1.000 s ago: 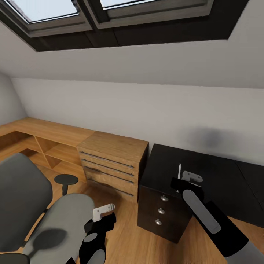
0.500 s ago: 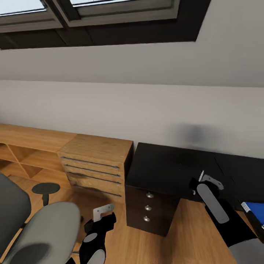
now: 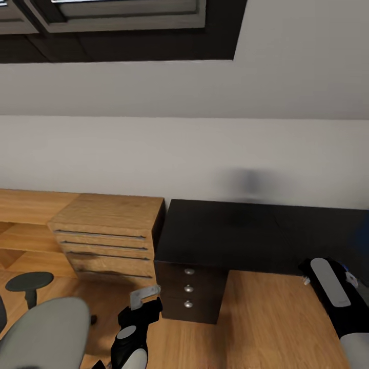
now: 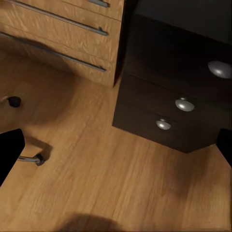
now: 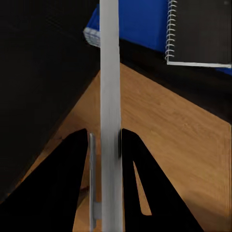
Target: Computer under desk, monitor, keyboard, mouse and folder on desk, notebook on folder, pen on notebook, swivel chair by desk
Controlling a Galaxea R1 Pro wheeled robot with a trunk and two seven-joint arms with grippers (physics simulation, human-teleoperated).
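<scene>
The right pincer [image 5: 105, 140] grips the thin white pen [image 5: 109, 72]; at twelve o'clock, the bright blue folder [image 5: 135, 21] carries the spiral-bound grey notebook [image 5: 200, 31]. Left pincer [image 3: 146, 294]: empty.

Desk [image 3: 256, 233]: glossy black top, black drawers with silver knobs. Drawer chest [image 3: 105, 230]: light wood grain. Swivel chair [image 3: 48, 333]: grey seat. Folder [image 5: 140, 21]: bright blue. Notebook [image 5: 200, 31]: dark grey, white spiral. Pen [image 5: 110, 96]: white-grey.
</scene>
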